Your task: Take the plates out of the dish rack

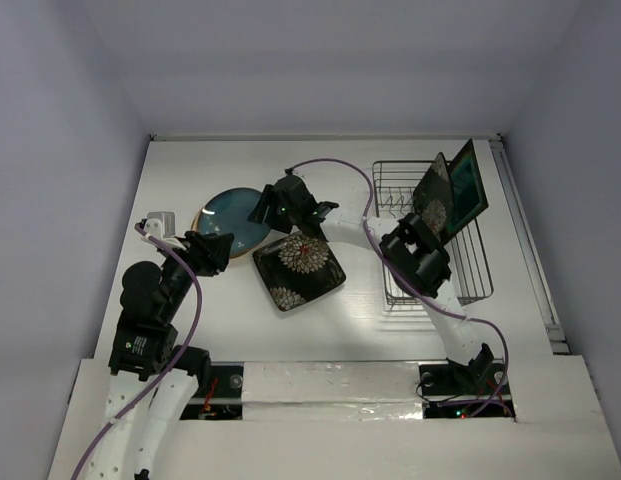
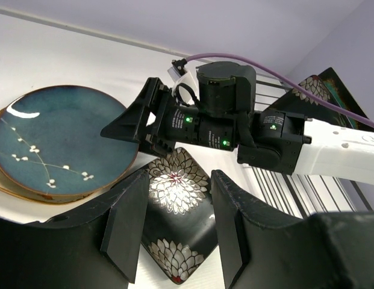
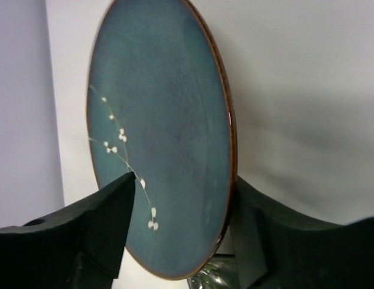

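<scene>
As seen from the top camera, the white desk (image 1: 250, 330) carries the following.

Dish rack (image 1: 468, 270): grey wire, at the far right of the desk. It holds two plates leaning upright at its far end. One is a dark flowered square plate (image 1: 433, 203). The other is a square teal plate (image 1: 470, 185) with a dark rim, just behind the first.

Round teal plate (image 1: 228, 215): out of the rack, lying flat at the desk's left centre. It has a white sprig pattern and rests on top of a tan plate (image 2: 18, 194), of which only the rim shows.

Second dark flowered plate (image 1: 298, 268): square, lying flat on the desk just right of the round pair.

Right pincer (image 1: 275, 205): reached across to the right-hand edge of the round teal plate. Its fingers (image 3: 108, 229) are spread wide, one on either side of the rim. Whether they touch the plate cannot be told.

Left pincer (image 2: 177, 198): hovers near the round teal plate's near edge. Its fingers are wide apart with nothing between them, and the second dark flowered plate is in sight beyond.
</scene>
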